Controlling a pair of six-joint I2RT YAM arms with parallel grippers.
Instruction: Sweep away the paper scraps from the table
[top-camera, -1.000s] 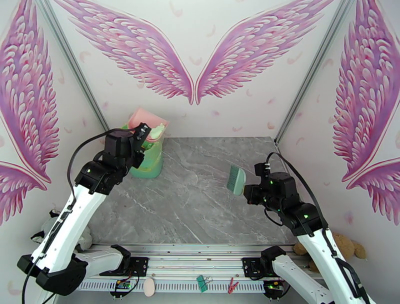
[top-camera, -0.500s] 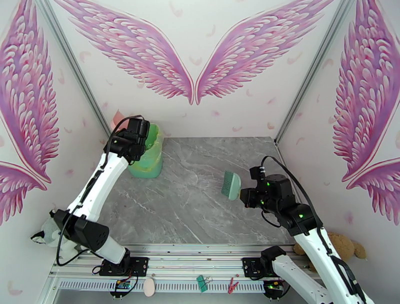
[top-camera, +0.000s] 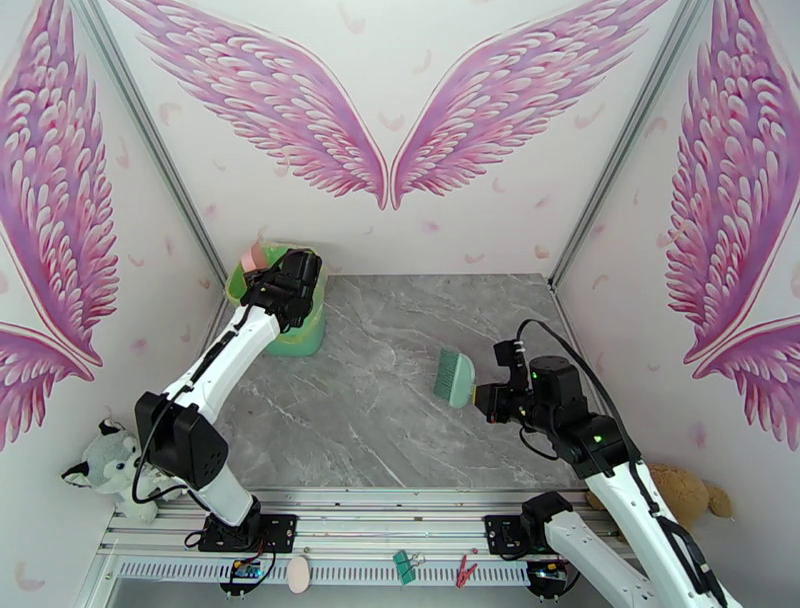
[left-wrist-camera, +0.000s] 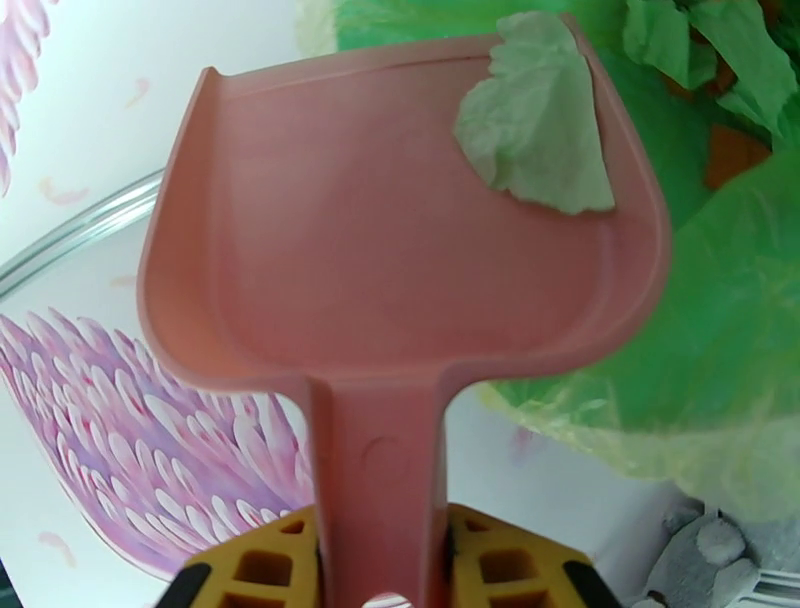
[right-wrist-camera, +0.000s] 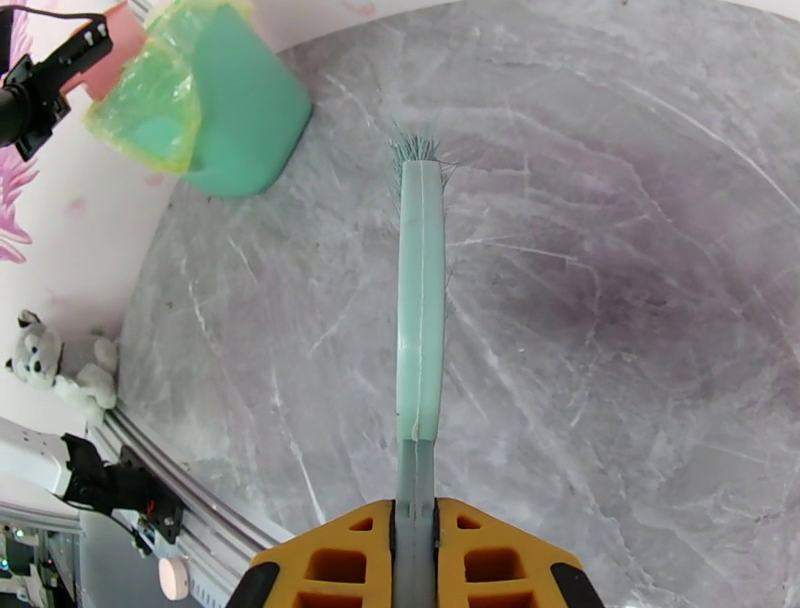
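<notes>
Painted pink wings backed the grey table. The left gripper, fingertips cut off, grasped the dustpan handle; of the paper scraps, one lay ahead of its jaws, others half-hidden in the bin beyond. The right gripper clenched the brush.

Cannot trace pink dustpan handle past left wrist view's bottom edge, nor teal brush handle past right wrist view's. Cannot count paper scraps in green bin: cropped, blurred.
</notes>
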